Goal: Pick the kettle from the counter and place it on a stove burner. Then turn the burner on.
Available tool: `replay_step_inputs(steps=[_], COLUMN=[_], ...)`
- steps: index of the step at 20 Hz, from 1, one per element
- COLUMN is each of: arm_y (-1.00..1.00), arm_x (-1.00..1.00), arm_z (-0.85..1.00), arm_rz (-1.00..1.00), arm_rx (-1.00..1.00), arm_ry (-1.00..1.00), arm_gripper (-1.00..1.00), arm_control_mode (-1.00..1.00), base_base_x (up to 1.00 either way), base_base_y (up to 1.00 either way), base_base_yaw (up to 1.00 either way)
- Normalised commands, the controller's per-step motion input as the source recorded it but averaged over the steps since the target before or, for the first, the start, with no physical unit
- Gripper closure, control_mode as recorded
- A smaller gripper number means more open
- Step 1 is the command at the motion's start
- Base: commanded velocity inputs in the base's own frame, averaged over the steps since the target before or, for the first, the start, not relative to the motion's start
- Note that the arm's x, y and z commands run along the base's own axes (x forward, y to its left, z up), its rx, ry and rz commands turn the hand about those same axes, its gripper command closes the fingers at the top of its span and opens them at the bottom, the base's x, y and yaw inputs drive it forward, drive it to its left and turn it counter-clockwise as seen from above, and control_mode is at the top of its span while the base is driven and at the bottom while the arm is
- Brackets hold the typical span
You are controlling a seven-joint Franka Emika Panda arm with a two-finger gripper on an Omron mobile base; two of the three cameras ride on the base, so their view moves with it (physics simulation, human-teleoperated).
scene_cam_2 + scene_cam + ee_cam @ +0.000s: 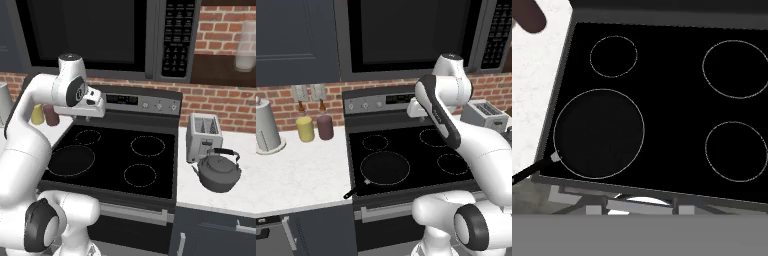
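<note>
The dark grey kettle [218, 172] stands upright on the white counter [220, 202] to the right of the stove, just in front of the toaster. My gripper [94, 110] hangs high over the front middle of the black cooktop [112, 160], far from the kettle; the same gripper [416, 109] sits well in front of the control panel. Its fingers are too indistinct to judge, and nothing shows between them. Mid-sized stove burner rings lie at the front right [735, 151] and back right [735, 69] of the glass.
A flat black pan [599, 132] covers the large front-left ring, its handle [350, 194] poking over the stove's front corner. The toaster [204, 135] is behind the kettle. On the left counter stand a yellow bottle [305, 128], a dark red bottle [325, 125] and a pale cylinder [266, 127].
</note>
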Motion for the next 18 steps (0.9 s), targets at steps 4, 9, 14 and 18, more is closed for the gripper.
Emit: replay_step_inputs(steps=[4,9,14,18], arm_y=[-0.08,-0.88,-1.0,-1.0], arm_x=[0.0,-0.2,-0.34,-0.36], arm_z=[0.0,0.0,0.0,0.0], arm_rz=[0.0,-0.13,-0.2,-0.19], arm_rx=[0.0,0.07,0.04,0.04], arm_ry=[0.0,-0.07,-0.07,-0.06], arm_gripper=[-1.0,-1.0,-1.0,-1.0], arm_control_mode=[-1.0,-1.0,-1.0,-1.0], base_base_x=[0.0,0.0,0.0,0.0], base_base_y=[0.0,0.0,0.0,0.0], base_base_yaw=[0.0,0.0,0.0,0.0])
